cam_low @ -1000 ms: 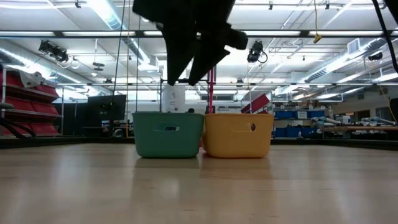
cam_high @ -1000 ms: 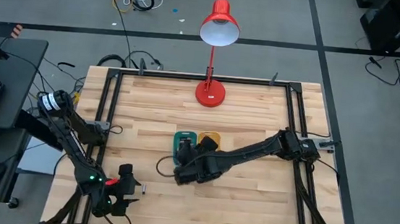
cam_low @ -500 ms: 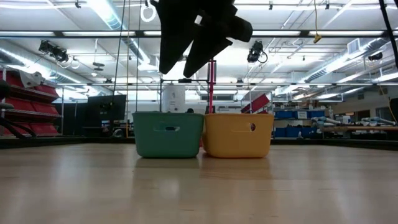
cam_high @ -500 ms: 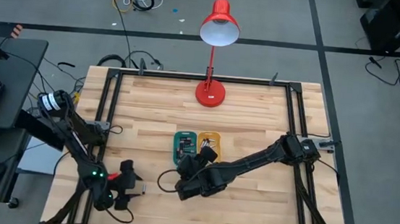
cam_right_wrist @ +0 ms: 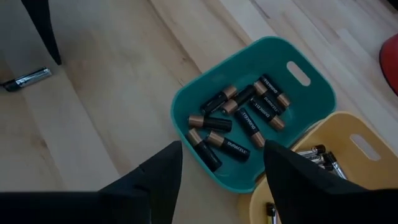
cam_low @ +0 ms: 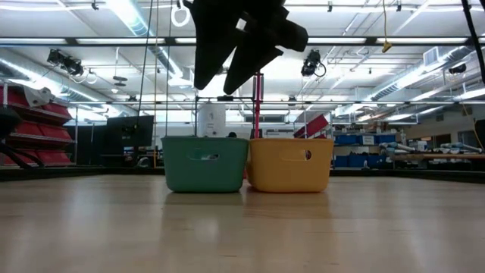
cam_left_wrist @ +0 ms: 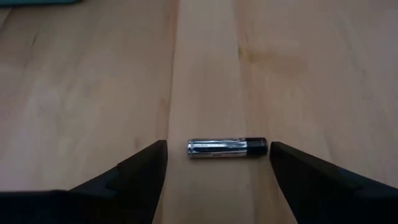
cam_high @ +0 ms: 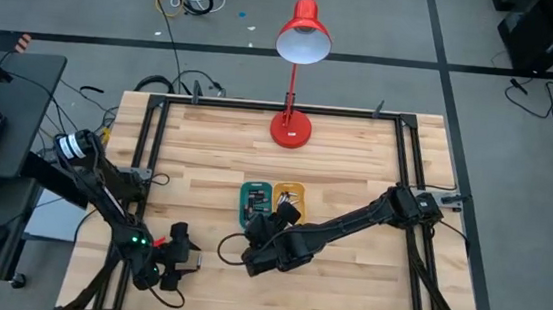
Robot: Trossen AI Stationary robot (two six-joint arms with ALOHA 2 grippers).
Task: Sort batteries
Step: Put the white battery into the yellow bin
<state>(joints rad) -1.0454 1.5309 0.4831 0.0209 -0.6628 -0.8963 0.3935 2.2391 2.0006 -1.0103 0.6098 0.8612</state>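
One small battery (cam_left_wrist: 227,147), silvery with a black end, lies flat on the wood near the table's near left; it also shows as the battery (cam_high: 198,260). My left gripper (cam_left_wrist: 217,147) is open and low over it, one finger off each end, not touching. My right gripper (cam_high: 281,214) is open and hangs high over the two small trays, also seen as my right gripper (cam_low: 216,82). The teal tray (cam_right_wrist: 205,93) holds several dark copper-capped batteries (cam_right_wrist: 239,118). The yellow tray (cam_right_wrist: 348,180) beside it holds silvery batteries (cam_right_wrist: 320,155).
The teal tray (cam_low: 204,163) and yellow tray (cam_low: 290,163) stand side by side at the table's middle. A red desk lamp (cam_high: 291,126) stands at the far edge. Black frame rails (cam_high: 151,154) run along the sides. Bare wood lies to the near and right of the trays.
My right gripper has shifted slightly toward the table's near edge, at about the same height. My left gripper has moved down, closer to the lone battery. The battery and trays have stayed in place.
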